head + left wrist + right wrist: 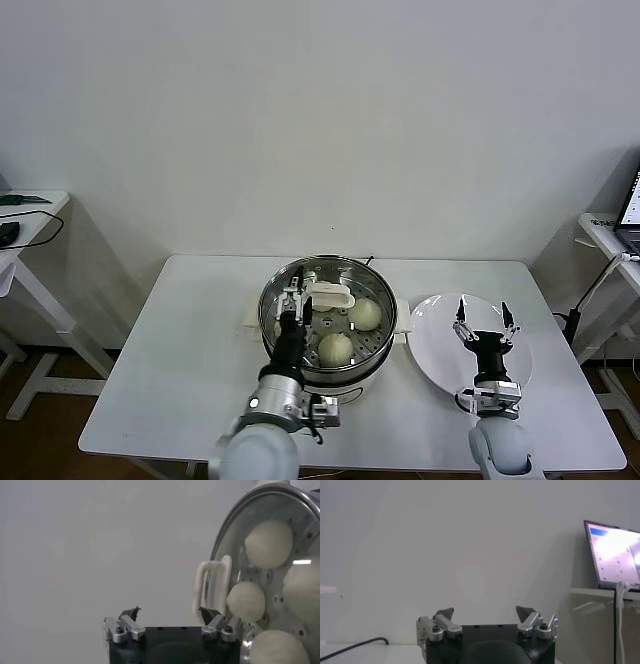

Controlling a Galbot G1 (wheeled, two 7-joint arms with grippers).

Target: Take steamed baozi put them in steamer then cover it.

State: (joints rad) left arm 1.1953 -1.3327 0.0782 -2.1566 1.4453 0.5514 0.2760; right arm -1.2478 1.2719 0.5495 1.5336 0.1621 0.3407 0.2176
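- Steamer [375,365]: one, a shiny steel pot on a white base, standing near the middle of the white table [170,370].
- Steamed baozi: the left wrist view shows four cream-white buns [269,544] under the glass; the head view gives two clearly, one [365,313] toward the right side of the pot and one [336,348] at its near side, the others being hidden by the arm and handle.
- Lid [300,510]: one, clear glass with a steel rim, lying on the steamer; its cream handle [330,296] sits on top.
- Plate [435,345]: one, flat, white and round, just beside the steamer on the robot's right, touching or almost touching the base.
- Left gripper [298,290]: over the steamer's left half, fingers spread wide and holding nothing; one fingertip [210,614] is right beside the lid handle, and I cannot tell whether it touches.
- Right gripper [485,315]: hovering over the plate, fingers spread, nothing between them.
- Writing: none that can be read; the laptop [614,555] shows only a bright blurred screen.
- Room: plain pale wall behind the table; a side table [25,235] on the robot's left with a black cable; a shelf on the right carrying the laptop, with white cables hanging.
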